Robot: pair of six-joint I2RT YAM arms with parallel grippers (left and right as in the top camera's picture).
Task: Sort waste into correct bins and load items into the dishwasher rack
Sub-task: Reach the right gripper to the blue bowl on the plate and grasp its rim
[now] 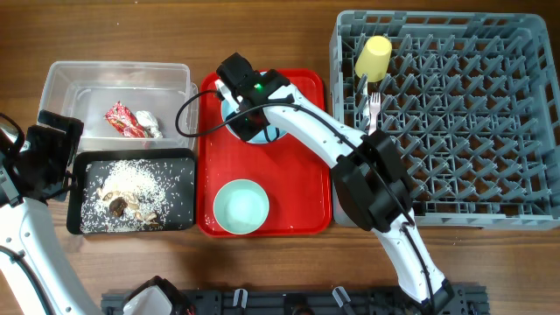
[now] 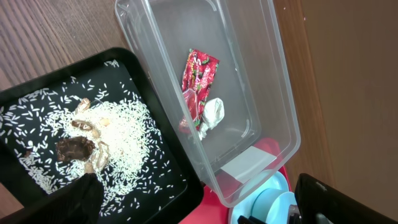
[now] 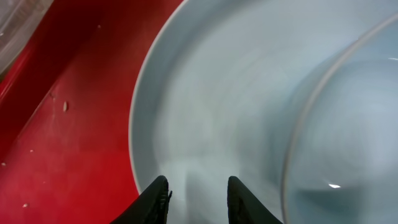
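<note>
Light blue round plate (image 3: 205,93) under right gripper (image 3: 198,186), jaws narrow, empty, beside small light blue bowl (image 3: 348,124). Best: widen, straddle bowl rim. Left gripper (image 2: 202,193) jaws wide.

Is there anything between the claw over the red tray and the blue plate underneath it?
Nothing visible does. The right gripper hangs directly over a bare part of the light blue plate, near its rim. A small light blue bowl sits on the plate just beside the fingertips, not between them and the plate.
</note>
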